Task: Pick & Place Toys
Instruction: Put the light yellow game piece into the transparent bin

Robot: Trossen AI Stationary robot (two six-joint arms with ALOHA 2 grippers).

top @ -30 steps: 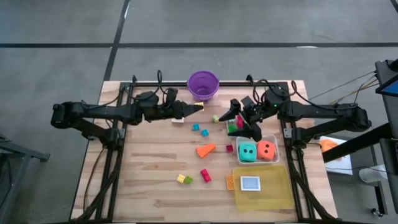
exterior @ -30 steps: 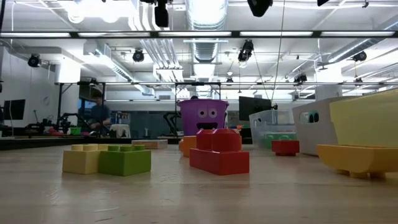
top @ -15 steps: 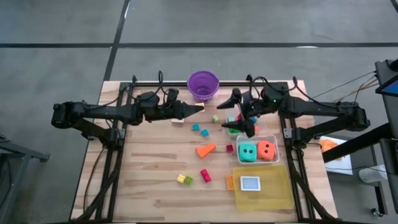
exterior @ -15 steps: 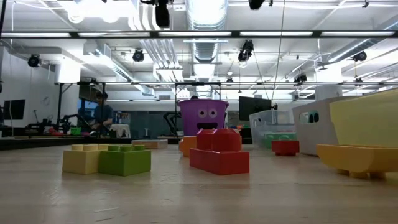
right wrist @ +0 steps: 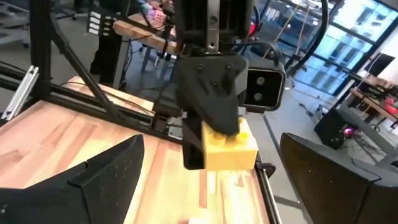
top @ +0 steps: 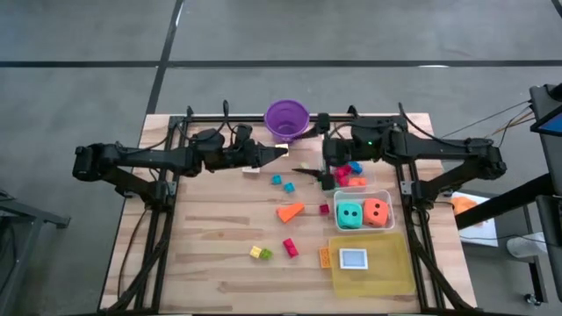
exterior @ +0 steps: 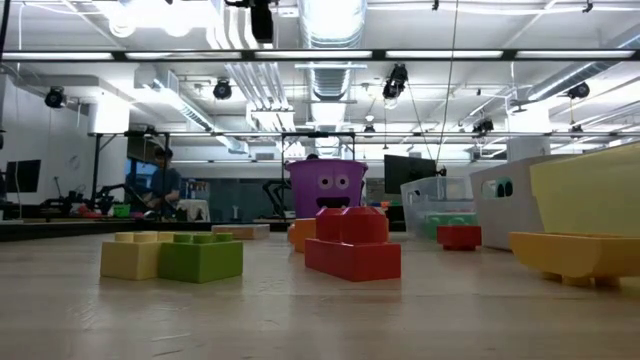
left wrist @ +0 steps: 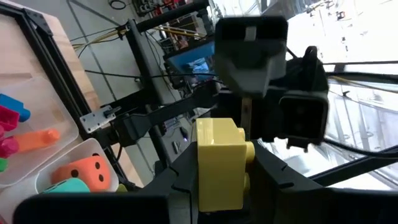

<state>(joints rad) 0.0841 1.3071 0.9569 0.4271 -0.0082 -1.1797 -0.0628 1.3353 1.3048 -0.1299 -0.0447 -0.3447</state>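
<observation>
The left gripper [top: 279, 151] is clamped on a yellow block [left wrist: 219, 163], holding it above the far part of the table [top: 211, 237], just beside the purple bucket [top: 287, 118]; it sits where it did a second ago. What has changed is the right arm: its gripper [top: 318, 173] has swung away from the clear tub [top: 348, 175] of mixed pieces and now faces the left one, fingers spread wide and empty. In the right wrist view the block [right wrist: 230, 147] sits dead ahead between those open fingers. That looks like a handover being set up, or the right arm simply clearing out. The orange wedge [top: 290, 211], the red block [top: 290, 247] and the yellow-and-green pair [top: 260, 253] lie unsorted on the wood, so plenty remains.
</observation>
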